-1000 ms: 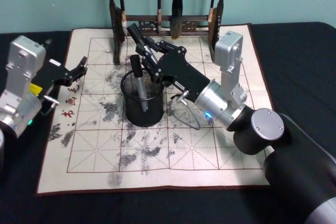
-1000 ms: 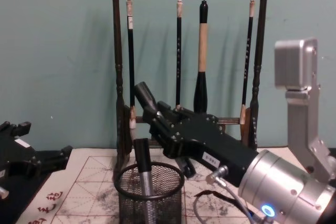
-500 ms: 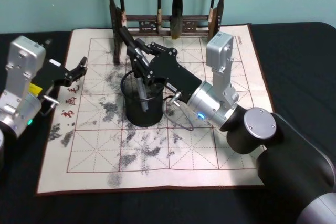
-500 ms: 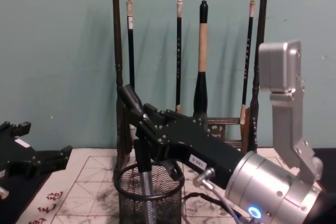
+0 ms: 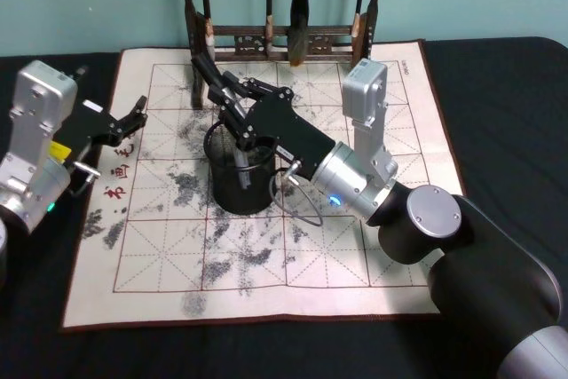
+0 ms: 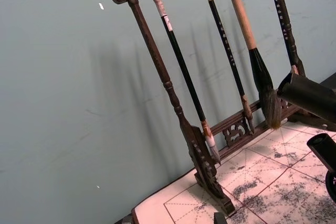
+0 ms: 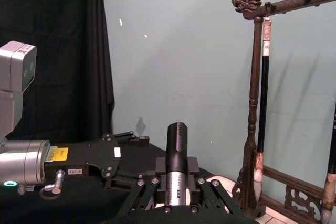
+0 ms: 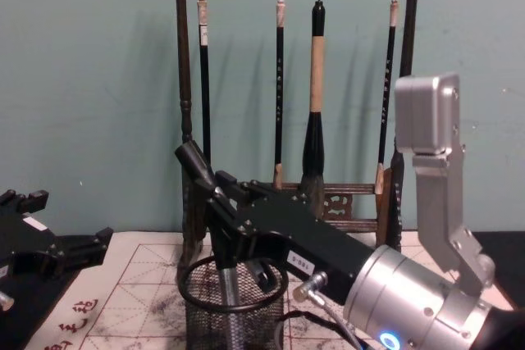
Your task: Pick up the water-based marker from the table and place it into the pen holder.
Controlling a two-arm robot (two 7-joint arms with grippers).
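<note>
the right gripper (image 5: 232,122) clamps the water-based marker (image 5: 240,164) near its top, its long axis clearly tilted and its lower end already inside the pen holder (image 5: 241,191) directly beneath, while the left gripper (image 5: 133,115) idles open, well apart.

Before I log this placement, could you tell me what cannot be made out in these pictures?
- Marker lower end: head view, covered by the right hand and the pen holder wall.
- Pen holder base: chest view, cut off by the bottom edge.
- Print on the marker: right wrist view, too small to read.
</note>
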